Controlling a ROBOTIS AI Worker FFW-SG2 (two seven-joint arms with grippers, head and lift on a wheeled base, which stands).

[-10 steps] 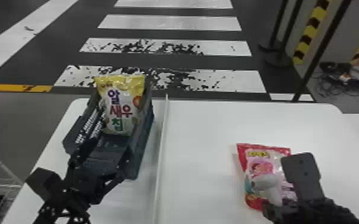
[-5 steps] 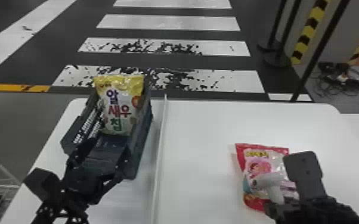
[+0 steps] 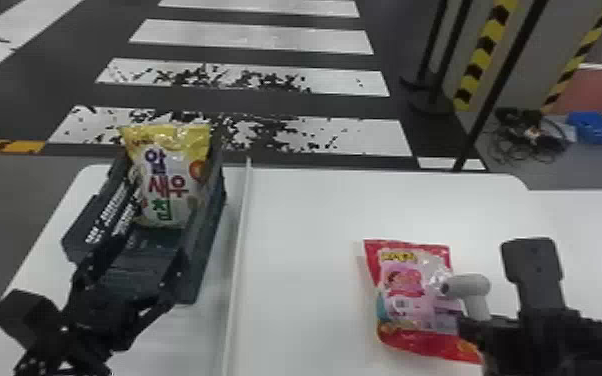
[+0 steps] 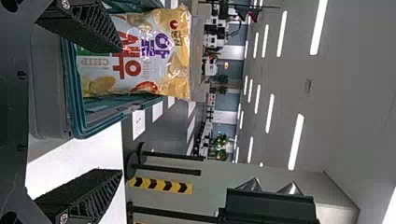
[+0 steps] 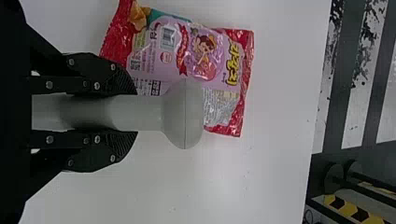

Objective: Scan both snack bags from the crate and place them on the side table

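In the head view my left gripper [image 3: 125, 280] is over the near end of the dark crate [image 3: 205, 240], where a yellow and white snack bag [image 3: 170, 185] stands upright at the far end. In the left wrist view my left gripper [image 4: 88, 112] is open, its fingers wide apart, the yellow bag [image 4: 140, 56] beyond them. At the right, my right gripper [image 3: 470, 320] holds a light grey scanner [image 3: 475, 290] above the red and pink snack bag [image 3: 410, 300] lying on the table. The right wrist view shows my right gripper [image 5: 126, 112] shut on the scanner's handle [image 5: 144, 112], beside the pink bag [image 5: 201, 56].
A thin raised white divider [image 3: 237, 250] runs along the white table [image 3: 310, 225] between crate and pink bag. Beyond the table's far edge are striped posts [image 3: 485, 55], cables [image 3: 530, 135] and a blue item [image 3: 595, 127] on the floor.
The right gripper and scanner have shifted slightly to the right over the pink bag. The left arm, the crate and both bags look practically unchanged.
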